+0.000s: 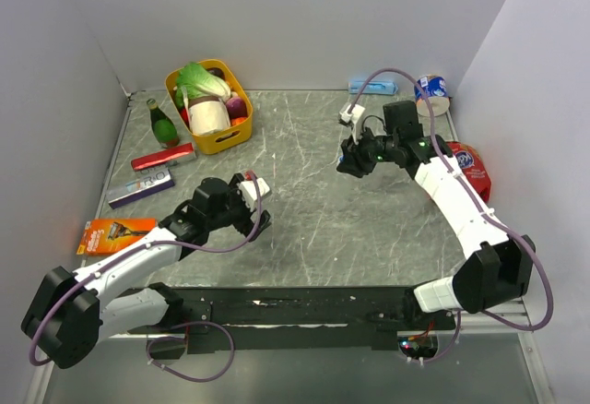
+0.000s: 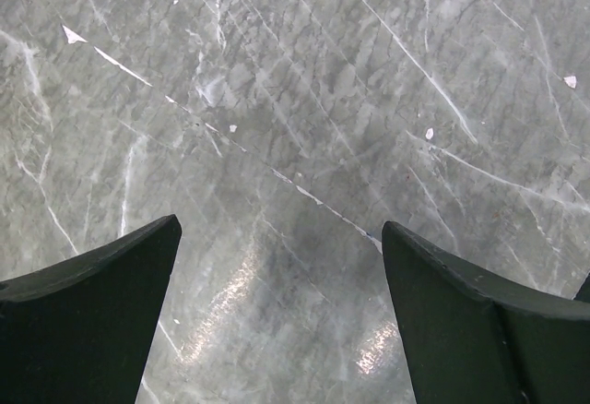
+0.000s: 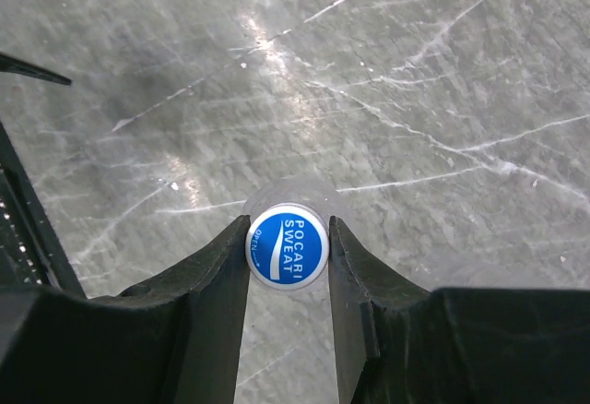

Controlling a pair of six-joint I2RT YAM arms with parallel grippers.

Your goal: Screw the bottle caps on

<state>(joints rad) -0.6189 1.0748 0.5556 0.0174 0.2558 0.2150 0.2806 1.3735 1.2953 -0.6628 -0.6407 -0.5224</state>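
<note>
A blue bottle cap with white "Pocari Sweat" lettering sits on the neck of a clear bottle, seen from straight above. My right gripper is shut on this cap, one finger pressing each side. In the top view the right gripper points down at mid-table right, and its body hides most of the bottle and cap there. My left gripper hovers low over the table's left half. In the left wrist view that gripper stands wide open, with only bare marble between its fingers.
A yellow basket of groceries stands at the back left, beside a green glass bottle. A red packet, a silver box and an orange pack lie along the left. A blue-and-white tape roll and a red bag sit at the right.
</note>
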